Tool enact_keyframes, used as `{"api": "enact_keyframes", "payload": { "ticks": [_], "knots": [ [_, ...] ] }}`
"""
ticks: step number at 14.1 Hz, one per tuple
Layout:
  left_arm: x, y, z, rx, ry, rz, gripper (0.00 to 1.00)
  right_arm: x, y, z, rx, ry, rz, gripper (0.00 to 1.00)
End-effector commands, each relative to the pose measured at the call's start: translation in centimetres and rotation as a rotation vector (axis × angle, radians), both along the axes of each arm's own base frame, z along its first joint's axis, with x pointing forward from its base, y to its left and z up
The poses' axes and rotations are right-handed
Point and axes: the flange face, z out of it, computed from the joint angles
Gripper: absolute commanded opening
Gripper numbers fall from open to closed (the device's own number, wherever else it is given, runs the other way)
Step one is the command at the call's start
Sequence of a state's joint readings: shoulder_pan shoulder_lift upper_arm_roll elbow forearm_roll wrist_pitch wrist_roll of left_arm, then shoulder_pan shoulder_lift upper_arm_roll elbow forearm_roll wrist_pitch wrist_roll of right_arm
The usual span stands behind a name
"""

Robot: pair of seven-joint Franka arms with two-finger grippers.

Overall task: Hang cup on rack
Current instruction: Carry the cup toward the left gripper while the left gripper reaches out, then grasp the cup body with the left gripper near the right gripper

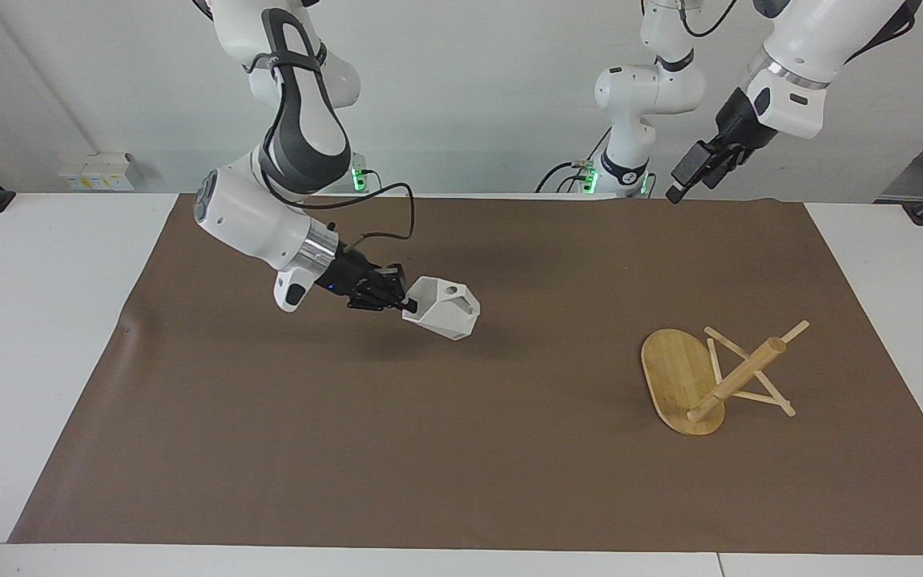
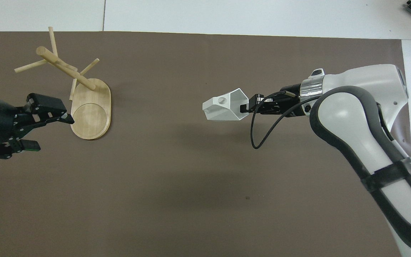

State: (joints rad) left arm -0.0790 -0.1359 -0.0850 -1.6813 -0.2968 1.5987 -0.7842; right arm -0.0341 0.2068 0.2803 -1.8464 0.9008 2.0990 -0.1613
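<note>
The white faceted cup (image 1: pixel 444 308) (image 2: pixel 225 109) hangs in the air over the brown mat, tipped on its side with the holed handle on top. My right gripper (image 1: pixel 404 303) (image 2: pixel 245 107) is shut on its rim. The bamboo rack (image 1: pixel 679 377) (image 2: pixel 91 110) stands upright toward the left arm's end of the table, resting on its flat oval base, pegs in the air. My left gripper (image 1: pixel 682 186) (image 2: pixel 50 131) is open and empty, high in the air, and from overhead it appears beside the rack's base.
A brown mat (image 1: pixel 461 465) covers most of the white table (image 1: pixel 29 336). A black cable (image 2: pixel 259 132) loops down from my right wrist. A white power strip (image 1: pixel 97 171) lies at the table edge nearest the robots, past the right arm's end of the mat.
</note>
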Motion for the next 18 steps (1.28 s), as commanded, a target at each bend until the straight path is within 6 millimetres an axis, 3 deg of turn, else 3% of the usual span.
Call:
{"api": "enact_keyframes", "payload": {
  "ticks": [1,5,9,11,14,18],
  "knots": [
    [0.6,-0.6,-0.4,-0.102,0.044,0.185,1.00,-1.1,2.8,2.4,0.139,0.000,-0.023,0.00],
    [0.7,-2.4,-1.1,-0.209,0.158,0.508,1.00,-2.8,7.3,4.5,0.287,0.017,-0.032,0.00],
    [1.1,-3.1,-2.1,-0.349,0.337,0.852,1.00,-4.7,13.0,5.1,0.361,-0.003,-0.093,0.00],
    [1.3,-3.3,-2.8,-0.380,0.413,0.926,1.00,-6.1,15.9,5.3,0.420,0.014,-0.145,0.00],
    [2.0,-3.2,-4.3,-0.362,0.458,0.976,1.00,-6.4,16.4,5.3,0.415,0.001,-0.143,0.00],
    [2.4,-1.9,-4.2,-0.370,0.453,0.996,1.00,-6.2,16.2,5.2,0.414,-0.009,-0.140,0.00]
  ]
}}
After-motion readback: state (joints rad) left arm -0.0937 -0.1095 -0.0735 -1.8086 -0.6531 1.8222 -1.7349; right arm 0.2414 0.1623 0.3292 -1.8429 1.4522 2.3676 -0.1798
